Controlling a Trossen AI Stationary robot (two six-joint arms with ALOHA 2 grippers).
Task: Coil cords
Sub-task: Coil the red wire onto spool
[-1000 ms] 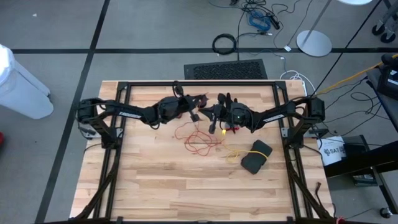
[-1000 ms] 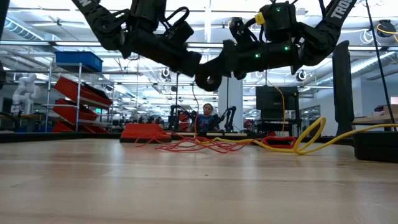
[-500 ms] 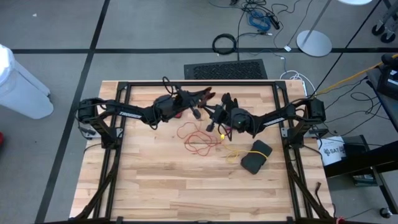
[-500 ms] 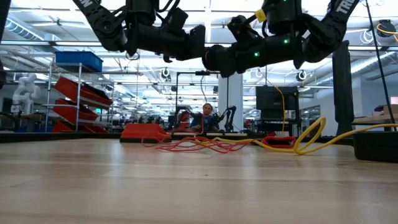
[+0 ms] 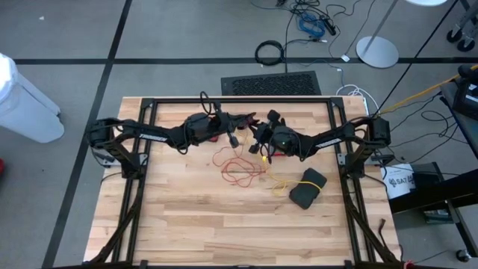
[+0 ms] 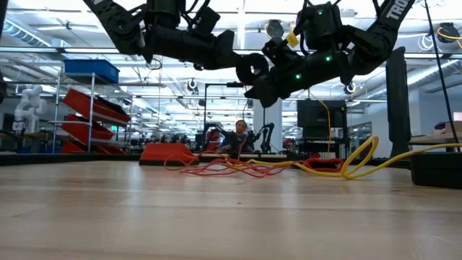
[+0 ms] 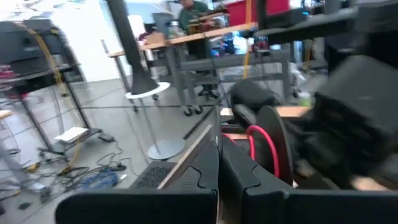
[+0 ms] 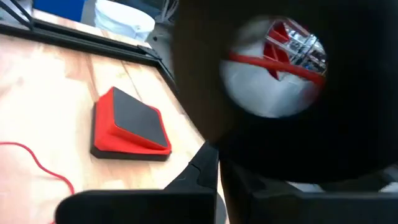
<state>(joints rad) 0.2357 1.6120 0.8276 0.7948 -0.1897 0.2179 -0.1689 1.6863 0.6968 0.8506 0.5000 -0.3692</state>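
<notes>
Red-orange cord (image 5: 237, 169) lies loosely tangled mid-table, yellow cord (image 5: 278, 183) curling beside it, neither coiled. Above them, left gripper (image 5: 237, 128) and right gripper (image 5: 259, 139) hover close together, both with fingers together.

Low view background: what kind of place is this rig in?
Probably a big open robotics lab or workshop: red bins on racks, another arm station with a seated person behind the table, loose cables on the concrete floor.

- Wooden table (image 5: 187, 217), light planks, fills centre of high view.
- Red-orange cord (image 5: 237, 166) lies loose near centre.
- Yellow cord (image 5: 279, 184) just right of it.
- Black block (image 5: 307, 187) centre-right.
- Red-black block (image 8: 129, 126) on wood, seen in right wrist view.
</notes>
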